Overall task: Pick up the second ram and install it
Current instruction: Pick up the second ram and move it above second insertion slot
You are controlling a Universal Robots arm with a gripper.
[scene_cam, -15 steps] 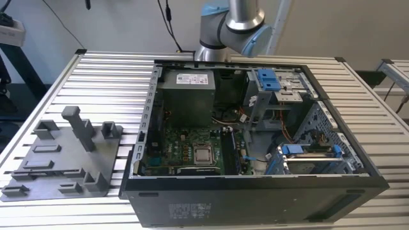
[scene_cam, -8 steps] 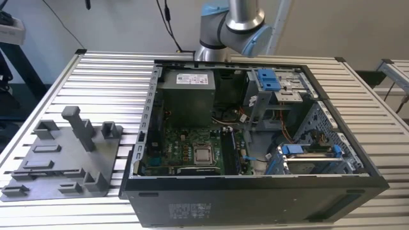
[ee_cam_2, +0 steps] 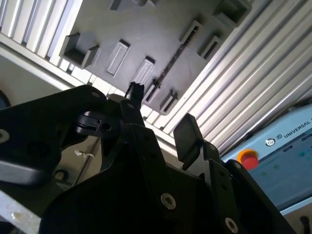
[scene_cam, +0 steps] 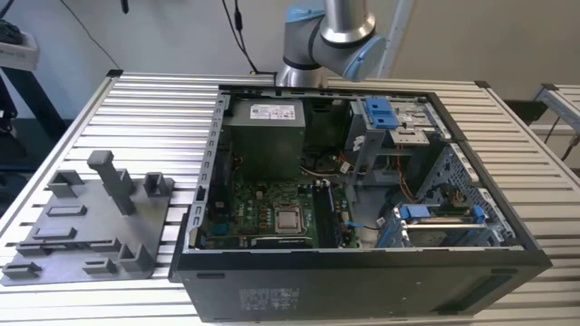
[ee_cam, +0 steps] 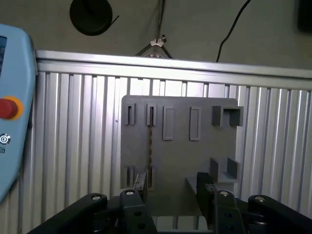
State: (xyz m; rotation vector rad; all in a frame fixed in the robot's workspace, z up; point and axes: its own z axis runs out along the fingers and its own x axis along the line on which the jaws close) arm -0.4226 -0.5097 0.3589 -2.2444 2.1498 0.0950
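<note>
**Gripper open above the tray, second ram in its holders**

In the first wrist view the gripper (ee_cam: 173, 190) has its two black fingers (ee_cam: 208, 187) spread wide, with nothing between them. The second wrist view shows the same gripper (ee_cam_2: 161, 113), open and empty.

Beyond the fingertips lies the grey tray (ee_cam: 178, 156) on the ribbed metal worktop (ee_cam: 73, 126). The second ram (ee_cam: 149, 141) is a thin dark strip standing on its edge on the tray. It runs between one small holder at each of its ends. In the second wrist view the second ram (ee_cam_2: 170, 66) crosses the tray (ee_cam_2: 146, 29) on a slant. The gripper is not touching it. A light blue teach pendant (ee_cam: 12, 87) with a red button is off to one side of the tray.

In the exterior view the open black computer case (scene_cam: 363, 275) stands on the worktop (scene_cam: 154, 115). The tray (scene_cam: 95, 234) lies at about 8 o'clock from the case, on the exterior view's left. The arm (scene_cam: 331, 34) rises at 12 o'clock, behind the case's far wall.
</note>
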